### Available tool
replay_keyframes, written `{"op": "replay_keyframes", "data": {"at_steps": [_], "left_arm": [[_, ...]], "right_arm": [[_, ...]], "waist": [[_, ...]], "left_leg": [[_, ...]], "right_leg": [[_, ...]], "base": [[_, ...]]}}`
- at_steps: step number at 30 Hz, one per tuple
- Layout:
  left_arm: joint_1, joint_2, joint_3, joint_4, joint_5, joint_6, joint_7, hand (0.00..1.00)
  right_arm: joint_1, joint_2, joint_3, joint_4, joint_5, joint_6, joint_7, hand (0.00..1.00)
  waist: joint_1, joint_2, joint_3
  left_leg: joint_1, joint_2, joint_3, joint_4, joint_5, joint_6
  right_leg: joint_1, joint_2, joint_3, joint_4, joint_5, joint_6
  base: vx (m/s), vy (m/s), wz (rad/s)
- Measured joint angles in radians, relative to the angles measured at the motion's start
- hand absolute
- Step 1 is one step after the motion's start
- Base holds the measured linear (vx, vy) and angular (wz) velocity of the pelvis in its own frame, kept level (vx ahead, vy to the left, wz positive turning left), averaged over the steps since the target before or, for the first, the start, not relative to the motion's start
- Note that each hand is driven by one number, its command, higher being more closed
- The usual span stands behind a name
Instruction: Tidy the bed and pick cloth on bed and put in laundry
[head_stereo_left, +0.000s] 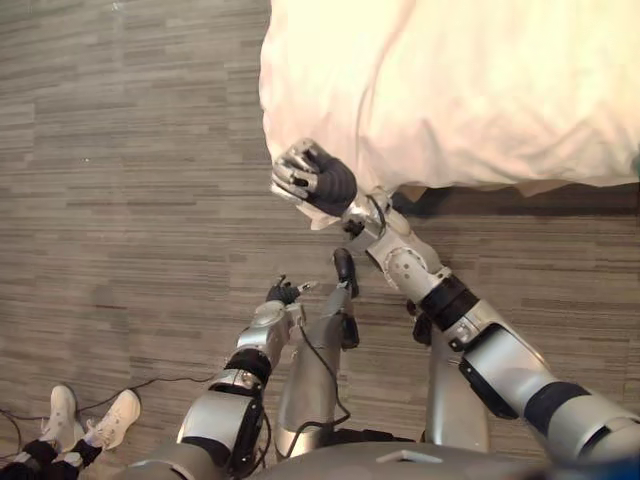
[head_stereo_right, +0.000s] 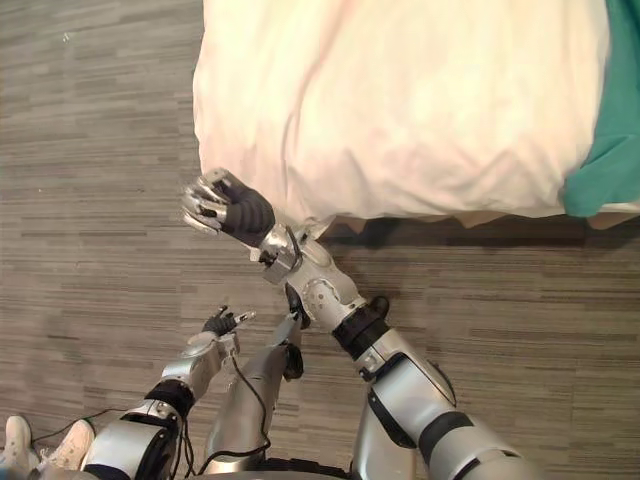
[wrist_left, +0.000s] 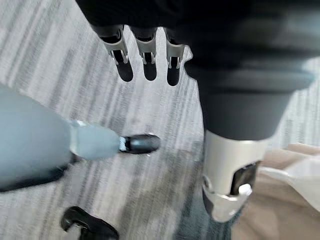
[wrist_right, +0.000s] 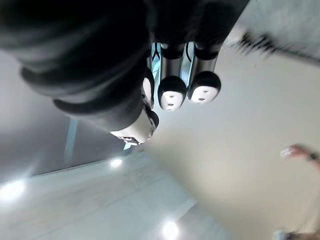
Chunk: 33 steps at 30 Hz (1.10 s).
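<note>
- Well off to the left of our left hand, a person's white shoes (head_stereo_left: 118, 412) stand on the grey, plank-patterned floor (head_stereo_left: 120, 150).
- Our left hand (head_stereo_left: 283, 292) hangs low over that floor. Its fingers are straight and loosely spread, with the thumb apart, and it holds nothing. We judge that it is parked out of the way.
- Our right hand (head_stereo_left: 312, 178) is raised at the near corner of the duvet (head_stereo_left: 450, 90), with its fingers curled into a fist. Its wrist view shows no fabric between them, so we read it as closed on nothing. We take it to be moving past the corner on its way over the bed.
- To the right of that hand the duvet spreads out cream and puffy, with soft shallow folds and a rounded edge that overhangs the bed's side.
- The green cloth (head_stereo_right: 600, 150) lies well to the right of our right hand, at the bed's far edge. It looks smooth and thin, and it drapes over the side. We take it to be the piece for the laundry, not yet picked up.
</note>
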Motion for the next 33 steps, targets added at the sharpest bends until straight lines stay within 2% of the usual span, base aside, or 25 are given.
{"op": "replay_keyframes", "data": {"at_steps": [1, 3, 6, 8, 10, 12, 15, 16, 20, 23, 28, 31, 33], "left_arm": [[-0.005, -0.002, 0.001, -0.009, 0.000, 0.005, 0.003, 0.00], [-0.027, -0.014, 0.018, -0.034, 0.001, 0.023, 0.020, 0.00], [-0.039, -0.026, 0.039, -0.073, 0.013, 0.036, 0.020, 0.00], [-0.055, -0.028, 0.040, -0.074, 0.035, 0.047, 0.020, 0.00], [-0.071, -0.032, 0.041, -0.076, 0.040, 0.059, 0.023, 0.00], [-0.099, -0.053, 0.072, -0.083, 0.039, 0.087, 0.032, 0.00], [-0.118, -0.082, 0.084, -0.111, 0.041, 0.098, 0.032, 0.00], [-0.124, -0.088, 0.091, -0.110, 0.041, 0.102, 0.033, 0.00], [-0.155, -0.104, 0.135, -0.108, 0.042, 0.139, 0.045, 0.00], [-0.179, -0.113, 0.160, -0.107, 0.041, 0.163, 0.080, 0.00], [-0.214, -0.094, 0.209, -0.108, 0.040, 0.195, 0.092, 0.00], [-0.236, -0.089, 0.232, -0.108, 0.036, 0.214, 0.107, 0.00], [-0.245, -0.063, 0.237, -0.108, 0.029, 0.232, 0.108, 0.00]], "right_arm": [[-0.014, 0.000, -0.009, -0.007, 0.000, -0.011, -0.018, 1.00], [-0.079, 0.007, -0.043, -0.025, 0.004, -0.065, -0.089, 1.00], [-0.161, 0.022, -0.134, -0.025, 0.074, -0.139, -0.177, 1.00], [-0.185, 0.018, -0.200, -0.021, 0.105, -0.160, -0.227, 1.00], [-0.201, 0.017, -0.272, -0.006, 0.111, -0.169, -0.291, 1.00], [-0.246, 0.004, -0.331, 0.079, 0.109, -0.170, -0.393, 1.00], [-0.294, -0.023, -0.382, 0.159, 0.117, -0.150, -0.453, 1.00], [-0.301, -0.023, -0.389, 0.161, 0.118, -0.143, -0.454, 1.00], [-0.383, -0.004, -0.404, 0.211, 0.122, -0.043, -0.467, 1.00], [-0.403, 0.002, -0.404, 0.233, 0.177, -0.016, -0.457, 1.00], [-0.392, 0.031, -0.456, 0.227, 0.313, -0.015, -0.376, 1.00], [-0.360, 0.032, -0.502, 0.191, 0.354, -0.023, -0.344, 1.00], [-0.307, 0.032, -0.568, 0.153, 0.377, -0.027, -0.317, 1.00]], "waist": [[0.000, 0.000, 0.000], [-0.003, 0.000, 0.000], [-0.003, -0.001, 0.000], [-0.004, -0.002, 0.002], [-0.009, -0.004, 0.006], [-0.030, -0.003, 0.007], [-0.039, -0.004, 0.010], [-0.039, -0.004, 0.016], [-0.064, -0.010, 0.041], [-0.068, -0.013, 0.044], [-0.103, -0.038, 0.059], [-0.120, -0.051, 0.066], [-0.124, -0.080, 0.067]], "left_leg": [[-0.005, 0.003, 0.002, 0.001, 0.001, -0.001], [-0.029, 0.017, 0.037, 0.011, 0.003, -0.004], [-0.079, 0.027, 0.052, 0.043, 0.007, -0.001], [-0.106, 0.031, 0.053, 0.055, 0.014, 0.008], [-0.125, 0.035, 0.056, 0.069, 0.015, 0.009], [-0.152, 0.040, 0.058, 0.082, 0.011, 0.008], [-0.188, 0.055, 0.068, 0.106, 0.004, 0.011], [-0.188, 0.057, 0.072, 0.108, 0.003, 0.011], [-0.210, 0.090, 0.093, 0.149, -0.015, 0.011], [-0.222, 0.105, 0.118, 0.160, -0.022, 0.012], [-0.221, 0.120, 0.158, 0.173, -0.034, 0.021], [-0.221, 0.127, 0.171, 0.190, -0.052, 0.031], [-0.221, 0.136, 0.184, 0.213, -0.070, 0.036]], "right_leg": [[-0.005, -0.001, -0.005, 0.006, -0.004, -0.003], [-0.030, -0.014, -0.023, 0.035, -0.025, -0.010], [-0.081, -0.021, -0.027, 0.069, -0.038, -0.019], [-0.107, -0.021, -0.027, 0.085, -0.041, -0.023], [-0.128, -0.022, -0.024, 0.093, -0.043, -0.027], [-0.153, -0.021, -0.023, 0.098, -0.044, -0.028], [-0.188, -0.012, -0.016, 0.098, -0.043, -0.032], [-0.190, -0.010, -0.014, 0.099, -0.042, -0.033], [-0.202, 0.022, 0.005, 0.075, -0.025, -0.043], [-0.217, 0.039, 0.022, 0.057, -0.011, -0.043], [-0.217, 0.064, 0.059, 0.010, 0.021, -0.029], [-0.200, 0.076, 0.073, -0.034, 0.051, -0.022], [-0.186, 0.087, 0.090, -0.066, 0.071, -0.016]], "base": [[-0.01, -0.083, 0.30], [0.00, -0.081, 0.30], [0.01, -0.061, 0.15], [0.00, -0.041, 0.04], [0.00, -0.038, -0.01], [-0.03, -0.032, -0.03], [-0.02, -0.032, -0.09], [-0.01, -0.035, -0.16], [-0.02, -0.028, -0.22], [-0.02, -0.005, -0.25], [-0.02, 0.030, -0.27], [-0.01, 0.069, -0.24], [0.01, 0.057, -0.23]]}}
